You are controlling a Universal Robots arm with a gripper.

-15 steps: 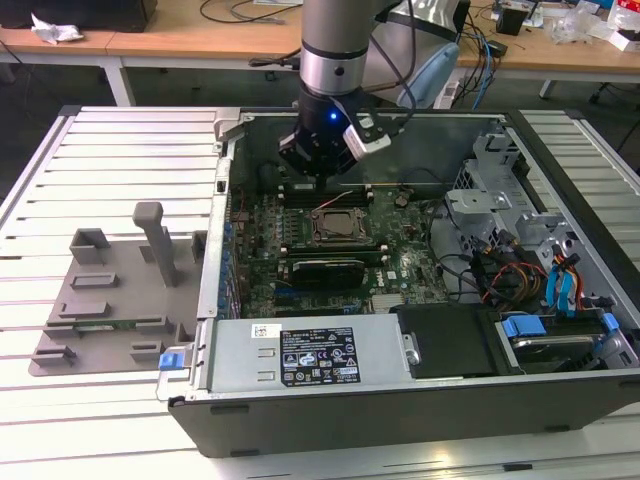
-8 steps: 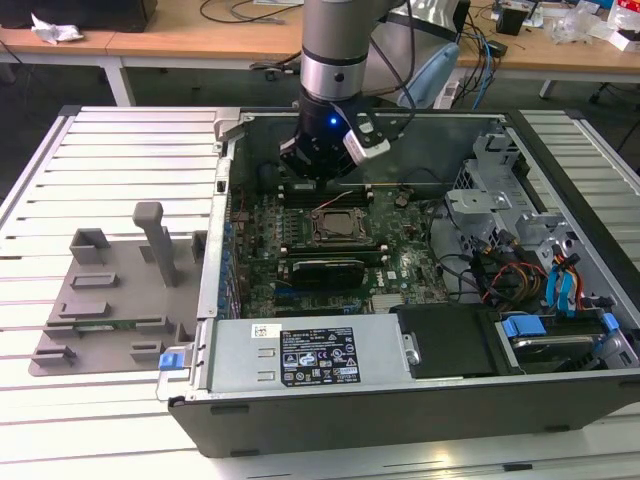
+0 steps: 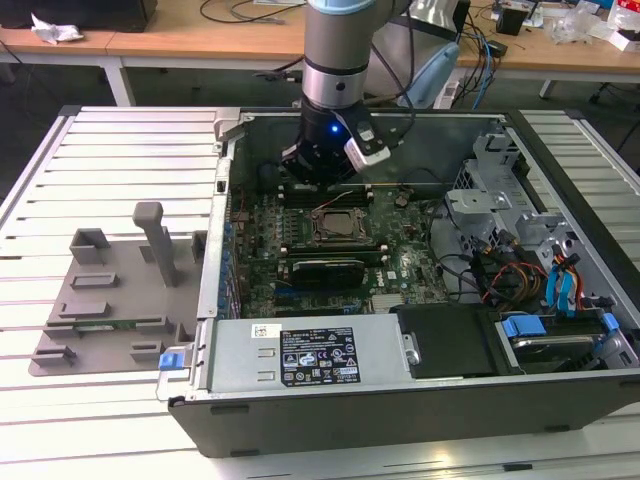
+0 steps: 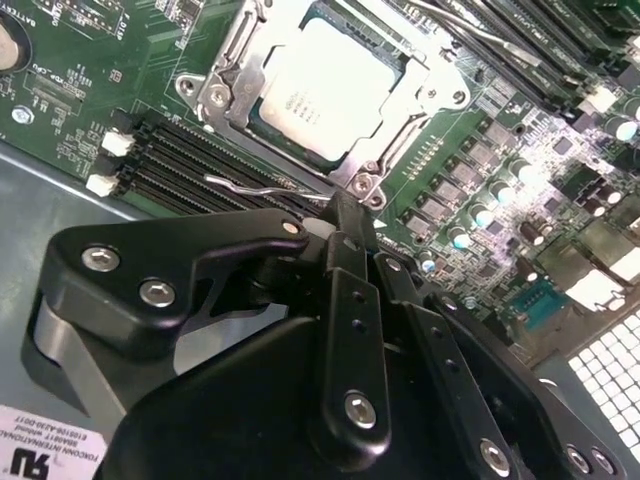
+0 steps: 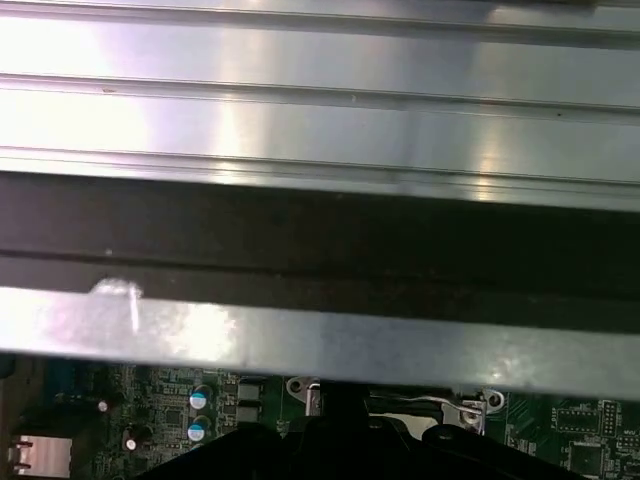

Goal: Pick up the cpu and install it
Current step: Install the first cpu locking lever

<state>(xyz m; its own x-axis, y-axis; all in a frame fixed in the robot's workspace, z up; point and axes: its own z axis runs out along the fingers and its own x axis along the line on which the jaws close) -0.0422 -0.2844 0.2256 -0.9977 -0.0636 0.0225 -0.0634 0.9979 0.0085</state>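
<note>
I see the cpu (image 4: 322,88) with a pale, smooth metal top, the gripper (image 4: 345,225) in matt black metal, and the bench (image 3: 120,160) in ribbed bright aluminium.

Slatted metal table (image 3: 120,150) bears computer case (image 3: 400,400), grey fixture plate (image 3: 110,310).

Stuff you can't really make out here

In the second wrist view the gripper (image 4: 340,215) body covers the lower motherboard (image 4: 480,180), and its fingertips run together so their gap is unclear. The cpu (image 4: 325,85) print is too blurry. In the exterior view the arm (image 3: 335,60) is cut off up top.
</note>
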